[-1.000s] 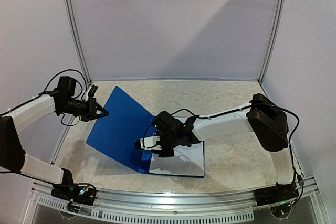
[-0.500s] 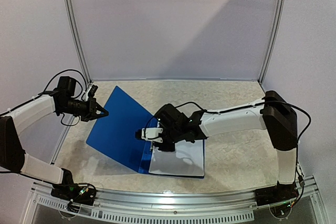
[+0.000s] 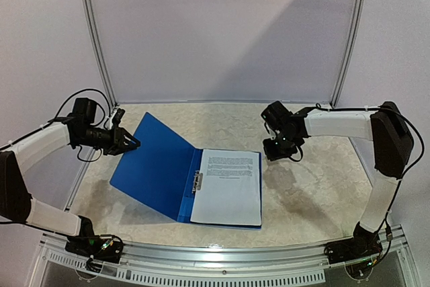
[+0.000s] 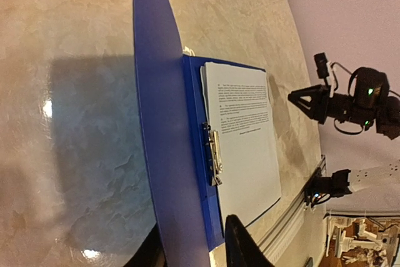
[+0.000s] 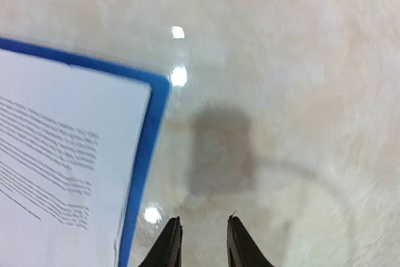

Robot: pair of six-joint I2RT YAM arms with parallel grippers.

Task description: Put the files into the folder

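The blue folder lies open, its left cover raised at a slant. The files, white printed sheets, lie flat on its right half beside the metal clip at the spine. My left gripper is at the raised cover's outer edge. In the left wrist view the folder cover runs between my left gripper jaws, which stand open around it. My right gripper hovers over bare table just right of the folder's far corner, open and empty.
A marble-patterned tabletop lies under everything, with white booth walls at the back and sides. An aluminium rail runs along the near edge. The right arm's shadow falls on the table ahead of its fingers.
My right arm has swung from over the folder's spine out to the right, leaving the files uncovered. My left jaws have parted a little around the cover, which stays raised.
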